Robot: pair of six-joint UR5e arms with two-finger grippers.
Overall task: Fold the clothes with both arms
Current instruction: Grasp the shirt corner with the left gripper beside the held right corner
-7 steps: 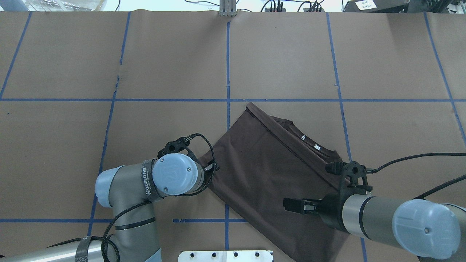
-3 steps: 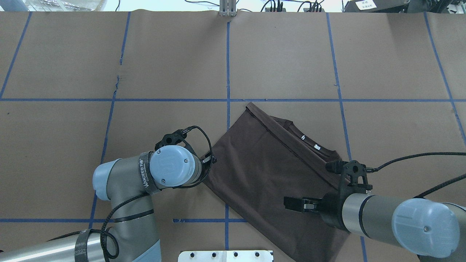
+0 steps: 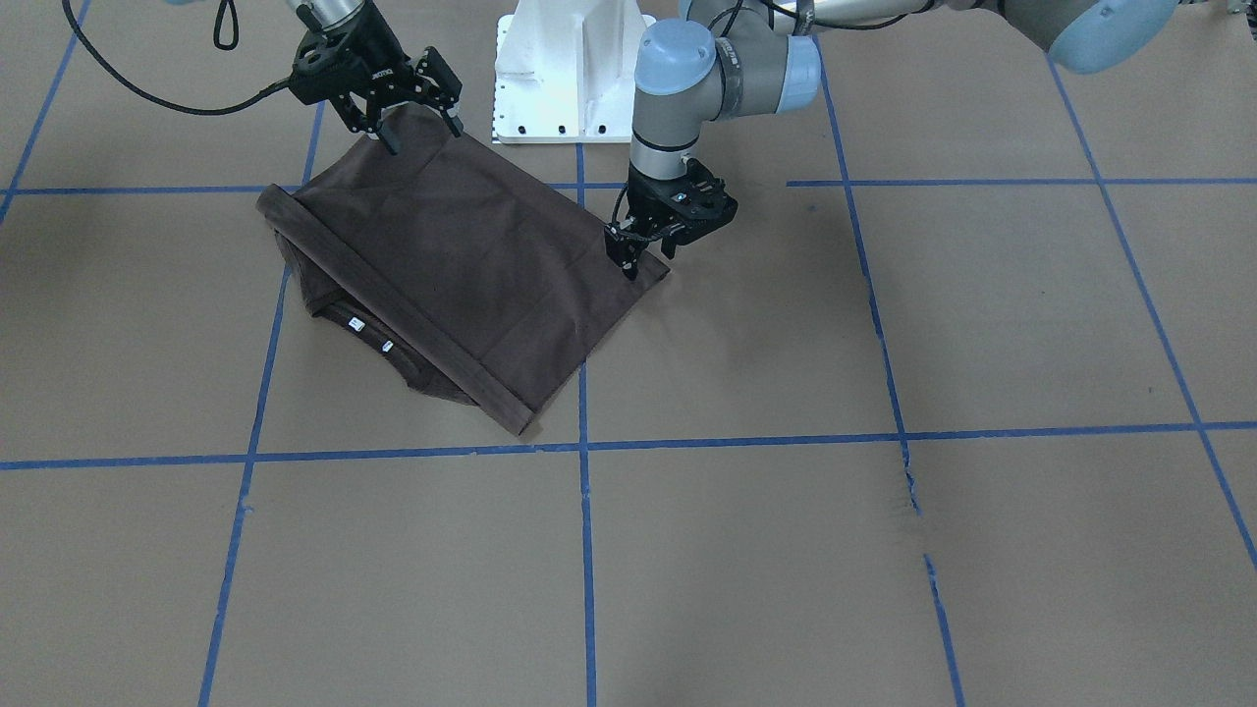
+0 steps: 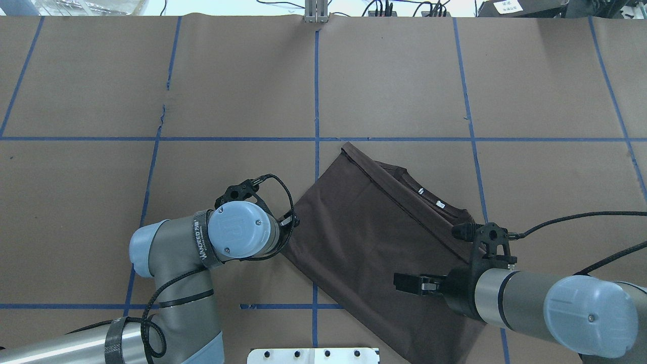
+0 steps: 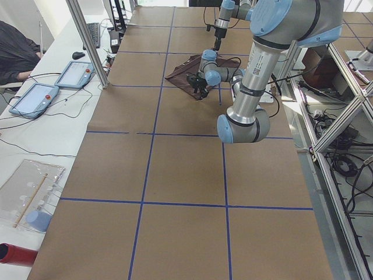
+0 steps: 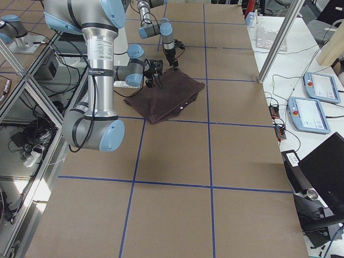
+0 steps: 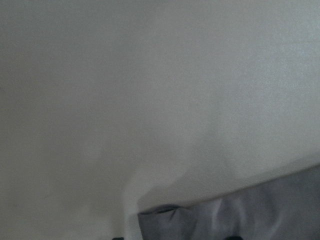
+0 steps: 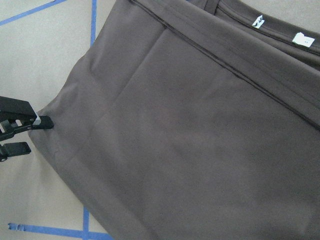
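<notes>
T-shirt [image 3: 462, 265] folded; left claw [image 3: 648, 253] parted at corner (right claw [image 3: 422, 135] spread above).

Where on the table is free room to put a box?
Free: the far strip of the table beyond the blue line, end to end. Crowded: near middle, T-shirt with left pincer at its corner, right pincer over it.

One camera looked down on the desk [image 4: 76, 76] from high up. Another faced it from the other side. Two looked along from the ends, far off. Wrist cameras sat very close. Most showed the shirt [image 4: 364, 227].
</notes>
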